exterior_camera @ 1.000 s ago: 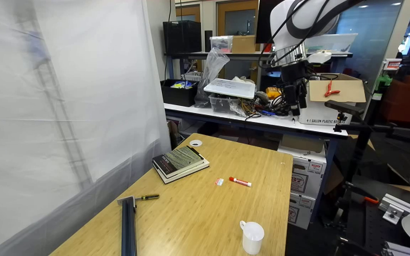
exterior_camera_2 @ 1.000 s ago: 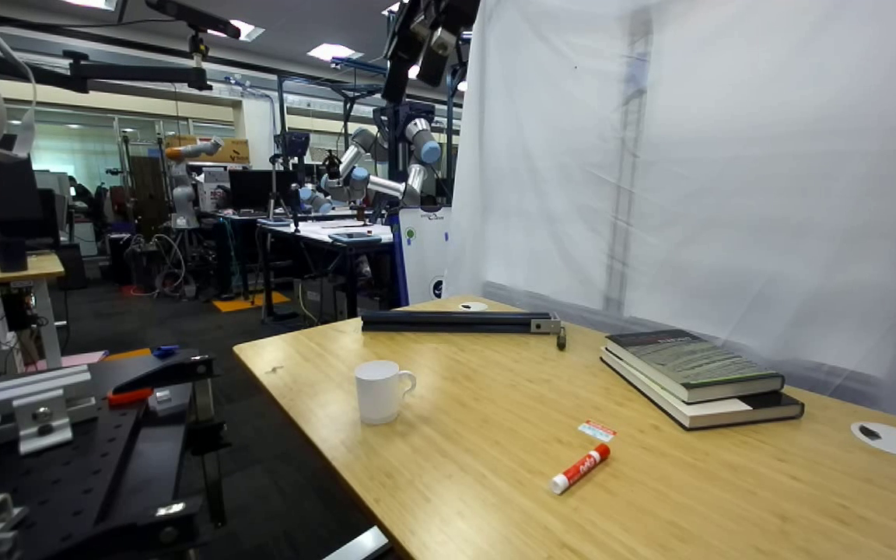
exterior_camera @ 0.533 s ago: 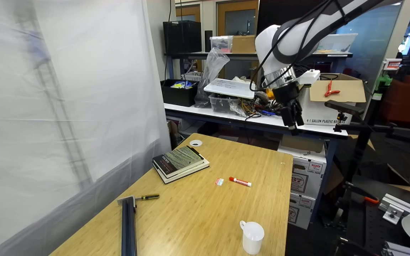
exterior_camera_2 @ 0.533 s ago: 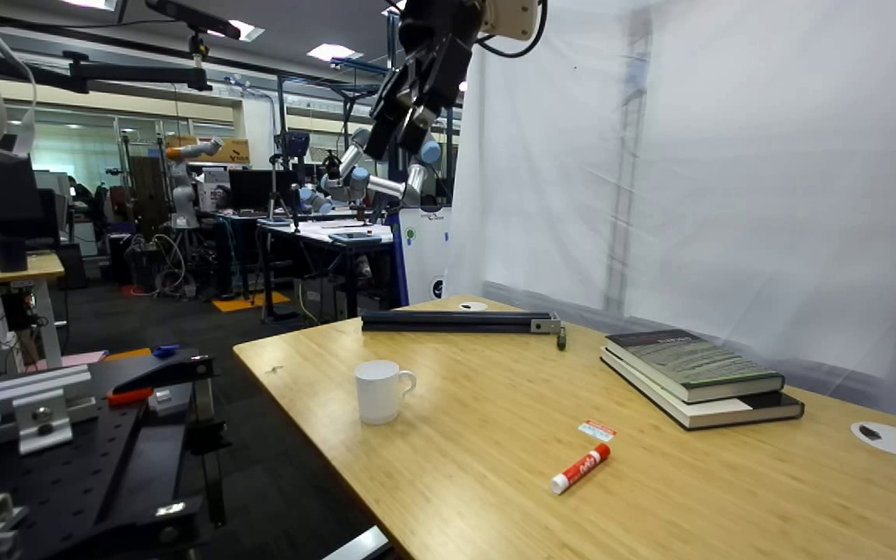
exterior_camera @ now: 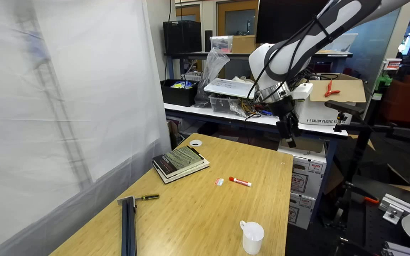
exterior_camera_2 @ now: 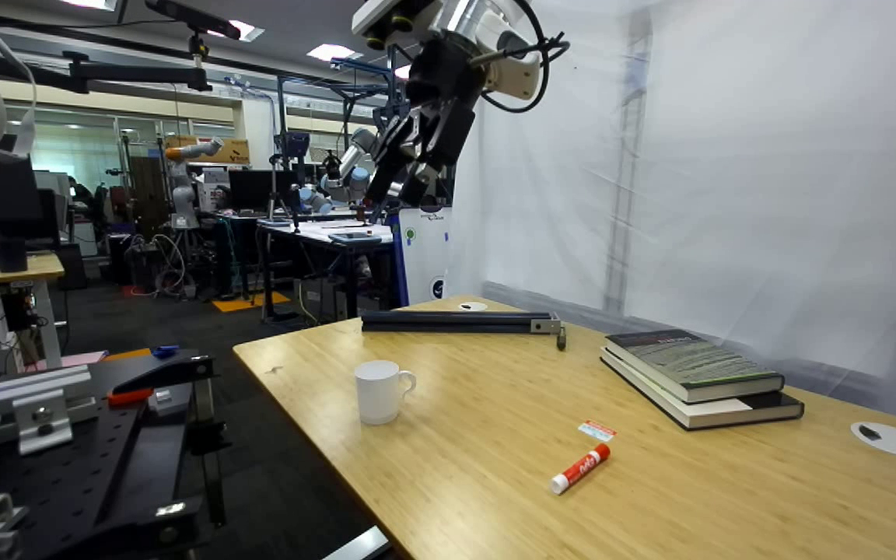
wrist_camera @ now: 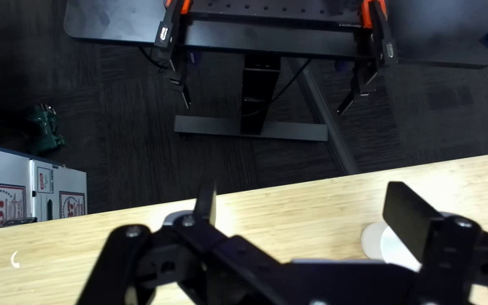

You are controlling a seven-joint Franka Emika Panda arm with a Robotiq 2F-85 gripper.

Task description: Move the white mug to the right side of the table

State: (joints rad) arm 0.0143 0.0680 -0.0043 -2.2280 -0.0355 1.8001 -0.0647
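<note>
Pale wood grain runs away from me along the desk (exterior_camera: 198, 213), shiny where the light catches it. Close by me, near the long edge, stands the white mug (exterior_camera: 252, 241), upright, its handle turned inward over the wood. Across from it lies a dark metal rail (exterior_camera: 129, 227), with a yellow-and-black tool handle (exterior_camera: 150, 196) poking out by one end. Farther along I see a red marker (exterior_camera: 240, 181) on its side and, just beside it, a small red-and-white tag (exterior_camera: 219, 181). Past those, two books (exterior_camera: 180, 163) are stacked near the white curtain (exterior_camera: 101, 71), and a white disc (exterior_camera: 195, 142) lies by the far corner.

Raised above the desk, well apart from the mug, hangs the end effector (exterior_camera_2: 397, 188), tilted and released, its fingers (wrist_camera: 409, 220) spread wide; in the wrist view, one of them covers part of the mug. It is carried by a white arm (exterior_camera: 340, 21) with dark trim. Behind runs a workbench (exterior_camera: 262, 120) loaded with a black bin (exterior_camera: 177, 95), a clear plastic bag (exterior_camera: 212, 67), tangled cables (exterior_camera: 250, 107) and a white carton (exterior_camera: 320, 113) with a red tool (exterior_camera: 331, 92) on its flap. Farthest off I make out a wooden door (exterior_camera: 238, 21) with a glass panel.
</note>
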